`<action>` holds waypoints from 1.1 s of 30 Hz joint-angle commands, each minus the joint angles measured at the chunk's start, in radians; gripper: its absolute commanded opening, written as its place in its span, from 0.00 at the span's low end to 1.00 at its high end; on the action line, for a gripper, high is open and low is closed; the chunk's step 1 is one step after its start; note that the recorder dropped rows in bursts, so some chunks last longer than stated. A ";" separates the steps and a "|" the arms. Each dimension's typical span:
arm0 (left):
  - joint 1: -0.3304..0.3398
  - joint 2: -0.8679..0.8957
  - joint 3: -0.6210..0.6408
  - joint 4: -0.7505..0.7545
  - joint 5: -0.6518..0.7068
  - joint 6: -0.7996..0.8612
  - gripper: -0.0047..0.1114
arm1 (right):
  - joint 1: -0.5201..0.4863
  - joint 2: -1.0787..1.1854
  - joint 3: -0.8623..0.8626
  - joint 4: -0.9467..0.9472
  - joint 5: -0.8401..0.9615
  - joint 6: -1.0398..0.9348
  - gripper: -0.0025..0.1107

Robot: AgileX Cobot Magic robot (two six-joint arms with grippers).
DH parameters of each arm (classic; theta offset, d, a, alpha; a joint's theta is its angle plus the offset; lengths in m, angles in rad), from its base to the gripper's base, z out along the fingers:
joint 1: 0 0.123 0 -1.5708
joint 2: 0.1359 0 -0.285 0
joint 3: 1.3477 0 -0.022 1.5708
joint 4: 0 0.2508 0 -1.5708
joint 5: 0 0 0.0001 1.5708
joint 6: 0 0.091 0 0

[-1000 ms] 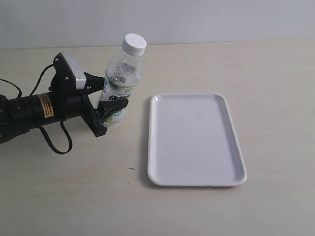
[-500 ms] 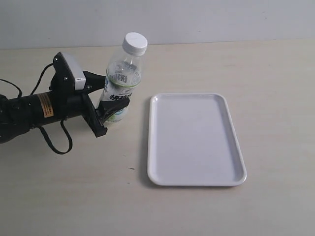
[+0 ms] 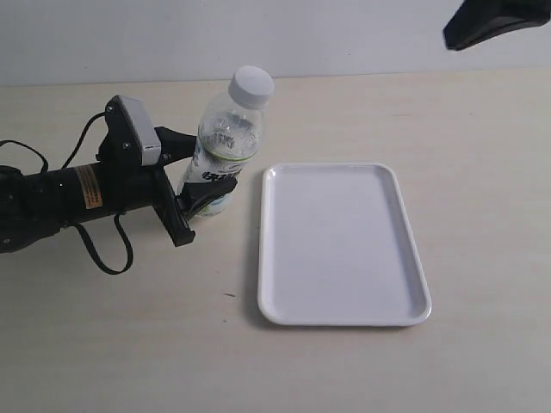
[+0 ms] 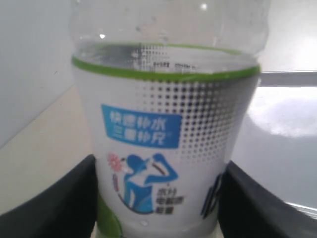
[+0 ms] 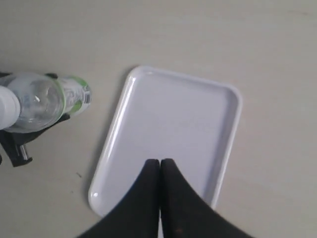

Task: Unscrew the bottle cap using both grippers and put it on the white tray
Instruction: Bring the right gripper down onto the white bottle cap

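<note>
The clear bottle (image 3: 224, 151) leans toward the tray, held by its labelled lower half in my left gripper (image 3: 200, 176), which is shut on it. Its white cap (image 3: 252, 85) is still screwed on the neck. In the left wrist view the label (image 4: 163, 144) fills the picture between the two black fingers (image 4: 59, 203). The white tray (image 3: 340, 243) lies flat to the right of the bottle, with nothing on it. My right gripper (image 5: 159, 162) is shut with nothing in it, high above the tray (image 5: 168, 129); a part of that arm (image 3: 491, 21) shows at the top right corner.
The pale tabletop (image 3: 129, 344) runs all round the tray. Black cables (image 3: 103, 249) loop beside the left arm. A pale wall (image 3: 344, 34) closes the far side.
My left gripper has shifted right with the bottle, which now leans more toward the tray. The right arm has come into the exterior view at the top right.
</note>
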 commanded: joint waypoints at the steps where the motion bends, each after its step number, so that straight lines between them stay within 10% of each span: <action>1: -0.004 -0.016 0.000 -0.013 -0.042 0.006 0.04 | 0.098 0.081 -0.043 0.008 0.018 -0.010 0.11; 14: -0.004 -0.016 0.000 -0.009 -0.002 0.000 0.04 | 0.330 0.164 -0.181 0.008 -0.047 -0.069 0.59; 33: -0.004 -0.016 0.000 -0.013 -0.002 -0.022 0.04 | 0.407 0.269 -0.229 -0.045 -0.142 -0.059 0.61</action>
